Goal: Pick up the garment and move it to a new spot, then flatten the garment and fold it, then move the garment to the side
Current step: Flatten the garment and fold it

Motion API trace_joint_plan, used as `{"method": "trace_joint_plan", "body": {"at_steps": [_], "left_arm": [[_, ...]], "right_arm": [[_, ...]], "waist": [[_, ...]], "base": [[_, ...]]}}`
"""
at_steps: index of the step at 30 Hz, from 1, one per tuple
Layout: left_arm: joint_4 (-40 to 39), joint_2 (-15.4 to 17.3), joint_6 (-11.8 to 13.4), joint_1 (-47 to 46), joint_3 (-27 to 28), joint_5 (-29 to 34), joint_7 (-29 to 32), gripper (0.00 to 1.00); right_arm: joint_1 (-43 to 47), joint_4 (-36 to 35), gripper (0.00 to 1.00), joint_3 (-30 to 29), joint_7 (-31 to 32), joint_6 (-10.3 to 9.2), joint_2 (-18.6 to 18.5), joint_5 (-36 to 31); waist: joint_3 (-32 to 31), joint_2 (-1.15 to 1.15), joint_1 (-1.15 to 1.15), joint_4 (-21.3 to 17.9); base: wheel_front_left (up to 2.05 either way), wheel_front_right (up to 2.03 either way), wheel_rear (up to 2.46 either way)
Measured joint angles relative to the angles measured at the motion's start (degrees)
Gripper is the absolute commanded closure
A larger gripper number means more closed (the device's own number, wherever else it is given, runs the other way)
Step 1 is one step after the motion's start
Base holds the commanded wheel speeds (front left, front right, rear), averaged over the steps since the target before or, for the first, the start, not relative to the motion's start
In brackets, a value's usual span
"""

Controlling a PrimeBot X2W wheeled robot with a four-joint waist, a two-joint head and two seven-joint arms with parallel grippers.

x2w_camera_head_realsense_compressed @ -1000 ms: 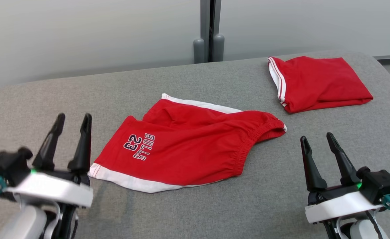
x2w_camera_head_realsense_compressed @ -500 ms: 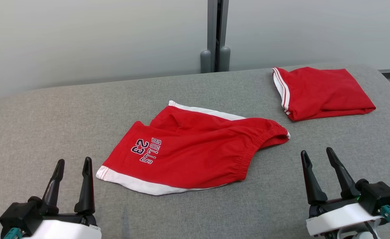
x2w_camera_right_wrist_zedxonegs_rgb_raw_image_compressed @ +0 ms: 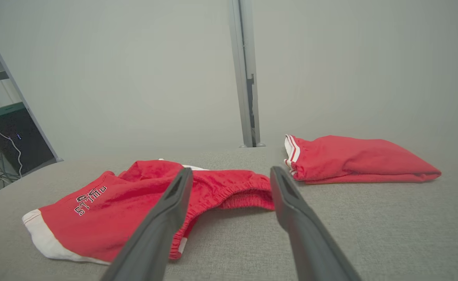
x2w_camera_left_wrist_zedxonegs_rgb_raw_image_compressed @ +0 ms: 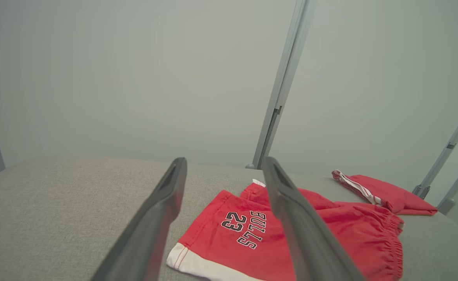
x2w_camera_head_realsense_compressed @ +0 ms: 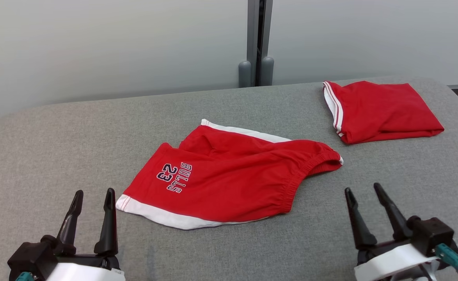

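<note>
Red fabric shorts point(x2w_camera_head_realsense_compressed: 229, 179) with white hem bands lie spread out on the middle of the grey upholstered surface point(x2w_camera_head_realsense_compressed: 57, 148). The leg printed BULLS 23 in dark letters points to the near left. The elastic waistband points to the right. One white hem band runs along the near-left edge. A second band shows at the far side, where the cloth is partly bunched and overlapped.

The left gripper point(x2w_camera_head_realsense_compressed: 94, 192) sits at the near left, just beside the near-left hem corner and apart from it. Its two dark fingers are spread, with nothing between them. The right gripper point(x2w_camera_head_realsense_compressed: 362, 187) sits at the near right, near the waistband end but clear of the cloth. Its fingers are likewise spread and empty. Both pairs of fingers point toward the far side.

A folded red garment point(x2w_camera_head_realsense_compressed: 381, 109) with a white-striped edge lies at the far right of the surface, well apart from the shorts.

Pale wall panels stand behind the surface, divided by a grey vertical post point(x2w_camera_head_realsense_compressed: 257, 39). In the right wrist view, dark equipment with cables point(x2w_camera_right_wrist_zedxonegs_rgb_raw_image_compressed: 2, 132) stands beyond the left end of the surface.
</note>
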Motion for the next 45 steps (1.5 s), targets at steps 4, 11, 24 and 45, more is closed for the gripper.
{"method": "trace_joint_plan", "body": {"at_steps": [4, 11, 24, 45], "left_arm": [[0.5, -0.5, -0.9, 0.0, 0.4, 0.5, 0.0, 0.0], [1.4, -1.0, -1.9, -1.0, 0.6, 1.2, 0.0, 0.0], [3.2, -1.0, -3.3, -2.5, 1.2, 1.4, -0.1, 0.0], [4.8, -1.2, -4.1, -2.9, 2.7, 1.5, -0.1, 0.0]], "right_arm": [[-1.3, 3.9, 0.0, 5.0, 2.0, 0.0, -1.2, 2.5], [-7.3, 12.7, 0.0, 12.4, 6.6, 0.0, -3.4, 5.6], [-15.5, 26.4, 0.0, 19.1, 9.3, 0.0, -3.9, 10.1], [-17.0, 25.9, 1.0, 24.9, 15.7, 0.0, -8.0, 18.8]], "waist": [[0.3, 0.0, 0.0, 0.4], [1.1, 0.0, 0.0, 2.3], [3.3, 0.0, 0.0, 8.6], [2.3, 0.0, 0.0, 8.4]], "base": [[0.0, 0.0, 0.0], [0.0, 0.0, 0.0], [0.0, 0.0, 0.0], [0.0, 0.0, 0.0]]}}
